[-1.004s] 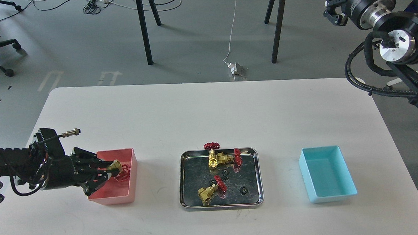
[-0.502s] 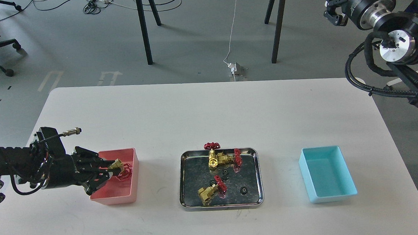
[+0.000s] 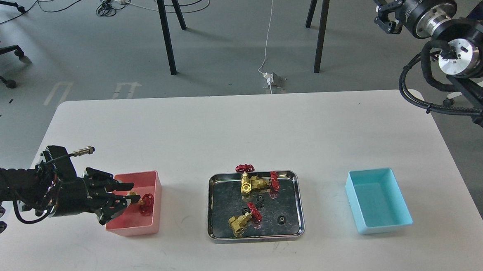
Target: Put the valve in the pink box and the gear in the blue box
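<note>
Released since the earlier frame, the valve (image 3: 143,201) now lies inside the pink box (image 3: 153,185) on the counter (image 3: 224,128), just beyond the left tool (image 3: 128,193), whose fingers are spread wide.

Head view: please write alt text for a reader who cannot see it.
The left pincer is open over the pink box, where a valve lies. A steel tray at the middle of the white table holds three valves and several gears; the blue box is empty. The right pincer is raised, away from the table.

a lab; floor cables (image 3: 110,2), white worktable (image 3: 241,127).
</note>
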{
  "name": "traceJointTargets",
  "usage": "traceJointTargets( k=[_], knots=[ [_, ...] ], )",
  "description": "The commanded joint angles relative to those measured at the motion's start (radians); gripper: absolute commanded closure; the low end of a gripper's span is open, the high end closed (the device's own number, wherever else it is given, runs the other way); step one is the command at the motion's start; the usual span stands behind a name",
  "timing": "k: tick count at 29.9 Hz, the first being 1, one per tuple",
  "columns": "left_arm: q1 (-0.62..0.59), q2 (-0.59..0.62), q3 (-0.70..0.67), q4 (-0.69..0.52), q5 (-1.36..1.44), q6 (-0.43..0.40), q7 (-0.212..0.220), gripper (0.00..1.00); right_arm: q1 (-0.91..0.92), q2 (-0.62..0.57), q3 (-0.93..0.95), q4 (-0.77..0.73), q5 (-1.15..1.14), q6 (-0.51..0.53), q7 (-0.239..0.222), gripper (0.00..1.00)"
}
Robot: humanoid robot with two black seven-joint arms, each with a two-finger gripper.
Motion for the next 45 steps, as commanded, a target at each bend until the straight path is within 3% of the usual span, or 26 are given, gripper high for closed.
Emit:
traceJointTargets(
  k=[1,4,9,14,19,20,25,29,32,38,42,45],
  knots=[
    [0.003,0.000,-0.022,-0.001,0.000,0.000,0.000,0.40,-0.002,-0.003,0.000,0.000,0.000,0.000,0.000,0.00],
    [0.000,0.009,-0.068,-0.003,-0.018,-0.006,0.000,0.33,-0.009,-0.003,0.000,0.003,0.000,0.000,0.002,0.00],
    [0.006,0.081,-0.332,-0.044,-0.145,-0.066,0.000,0.27,-0.002,-0.011,-0.026,0.091,-0.066,0.024,0.002,0.00],
    [0.009,0.118,-0.611,-0.168,-0.522,-0.256,0.000,0.22,0.029,-0.054,-0.101,0.184,-0.536,0.155,-0.005,0.00],
    [0.020,0.083,-0.878,-0.239,-0.939,-0.395,0.000,0.20,0.066,-0.095,-0.210,0.288,-0.989,0.415,-0.003,0.00],
    [0.026,0.065,-0.933,-0.241,-1.015,-0.423,0.000,0.19,0.084,-0.115,-0.241,0.326,-1.062,0.472,0.001,0.00],
    [0.087,-0.047,-1.180,-0.238,-1.294,-0.482,0.000,0.17,0.213,-0.114,-0.493,0.521,-1.291,0.472,0.005,0.00],
    [0.170,-0.159,-1.324,-0.238,-1.310,-0.480,0.000,0.16,0.397,-0.008,-0.809,0.601,-1.341,0.472,0.005,0.00],
    [0.222,-0.215,-1.383,-0.238,-1.310,-0.480,0.000,0.15,0.492,0.066,-0.968,0.627,-1.376,0.472,0.005,0.00],
    [0.262,-0.250,-1.406,-0.247,-1.308,-0.480,0.000,0.14,0.454,0.231,-1.077,0.595,-1.457,0.472,0.005,0.03],
    [0.264,-0.252,-1.406,-0.248,-1.310,-0.480,0.000,0.13,0.431,0.282,-1.111,0.590,-1.466,0.472,0.003,0.25],
    [0.264,-0.253,-1.406,-0.250,-1.308,-0.480,0.000,0.13,0.411,0.330,-1.137,0.557,-1.466,0.472,0.003,0.36]
  ],
)
